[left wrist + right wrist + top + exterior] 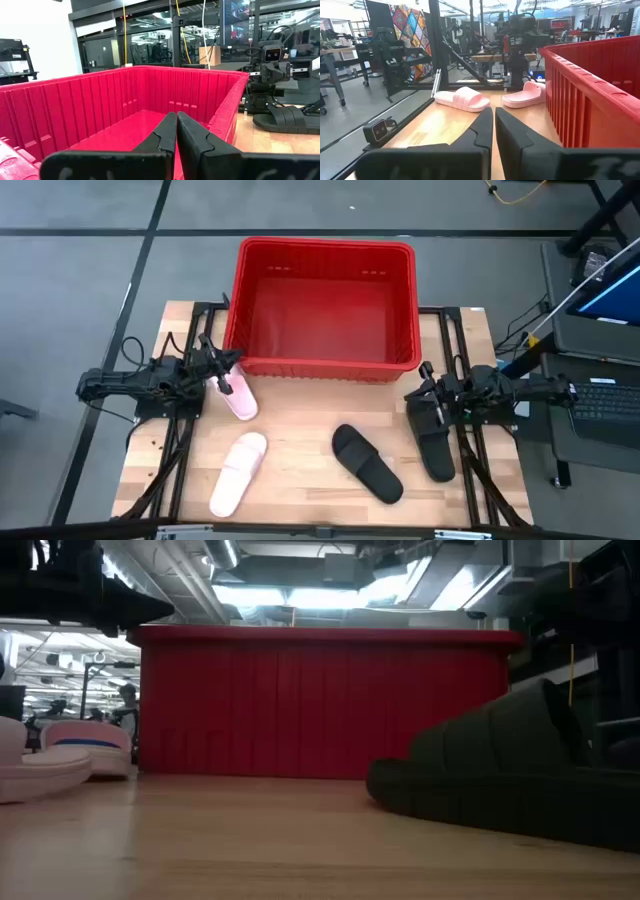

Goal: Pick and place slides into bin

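Note:
The red bin stands at the table's far middle, and shows in the low view. One pink slide lies by the bin's near left corner, and the other lies nearer the front. One black slide lies in the near middle, and the other lies at the right, below my right arm. My left gripper is shut and empty by the bin's near left corner. My right gripper is shut and empty by the bin's near right corner.
The wooden table top is bare between the slides and the bin. Black frame rails run along the left and right sides. A desk with a keyboard stands off the table's right edge.

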